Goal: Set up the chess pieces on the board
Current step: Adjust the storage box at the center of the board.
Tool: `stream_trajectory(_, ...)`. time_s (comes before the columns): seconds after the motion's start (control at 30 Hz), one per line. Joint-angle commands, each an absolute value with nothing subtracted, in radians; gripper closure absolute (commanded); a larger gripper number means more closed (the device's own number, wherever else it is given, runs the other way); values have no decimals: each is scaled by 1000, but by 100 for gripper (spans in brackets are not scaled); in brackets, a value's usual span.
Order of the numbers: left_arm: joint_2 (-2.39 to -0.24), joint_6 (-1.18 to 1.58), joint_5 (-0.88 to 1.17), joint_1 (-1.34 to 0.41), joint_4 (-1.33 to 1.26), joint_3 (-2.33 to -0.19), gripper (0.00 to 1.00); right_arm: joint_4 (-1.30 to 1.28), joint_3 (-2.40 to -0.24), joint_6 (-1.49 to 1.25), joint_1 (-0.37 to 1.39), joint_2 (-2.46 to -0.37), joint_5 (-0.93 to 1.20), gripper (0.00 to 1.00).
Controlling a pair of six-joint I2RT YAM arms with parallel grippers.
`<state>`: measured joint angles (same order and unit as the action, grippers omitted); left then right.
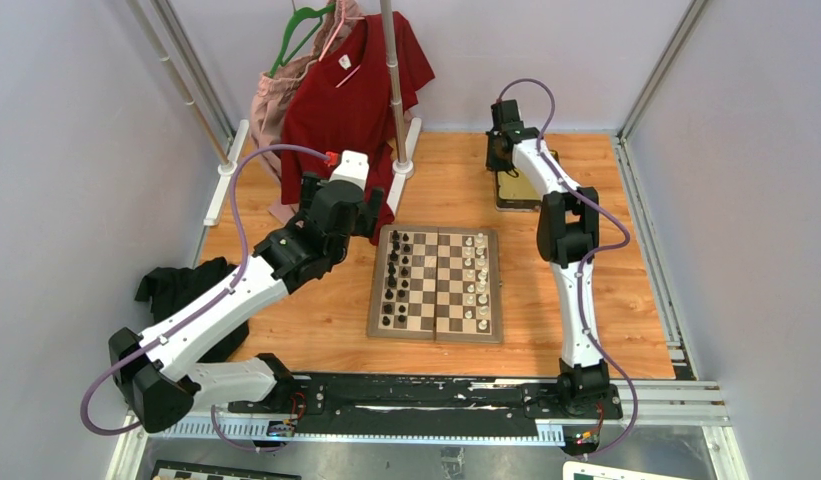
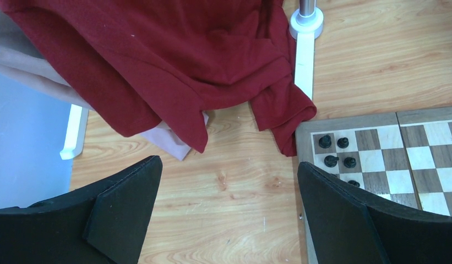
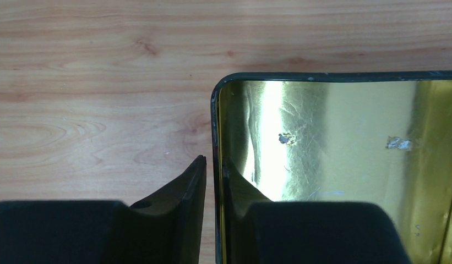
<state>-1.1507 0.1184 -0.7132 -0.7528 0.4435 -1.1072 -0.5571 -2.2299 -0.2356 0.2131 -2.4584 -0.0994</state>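
White chess pieces (image 1: pixel 476 283) overhead only

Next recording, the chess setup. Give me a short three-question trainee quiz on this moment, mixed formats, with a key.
1. Fill in: on the board, the white chess pieces stand along the ___ arm's side.
2. True or false: the left hand hangs wide open with nothing between its fingers.
3. The right hand has one finger on either side of the wall of: A the board; B the gold tin; C nothing.
Key: 1 right; 2 true; 3 B.
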Motion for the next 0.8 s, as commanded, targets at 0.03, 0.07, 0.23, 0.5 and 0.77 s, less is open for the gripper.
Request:
stream_trajectory(0.03,-1161,106,-708,-742,429,-1139,0,-516,-2239,-294,215,-2454,-79,73)
stream_trajectory(0.07,-1162,106,-707,-742,430,-1137,0,-508,-2227,-295,215,-2444,-75,71)
stream_trajectory(0.23,-1166,109,-699,-742,423,-1134,0,-478,-2194,-295,215,-2395,-48,70)
stream_trajectory(0.5,-1185,120,-689,-742,419,-1140,0,-473,-2158,-274,196,-2304,-54,69)
stream_trajectory(0.77,-1199,127,-678,-742,419,-1147,0,-471,-2117,-246,160,-2242,-21,69)
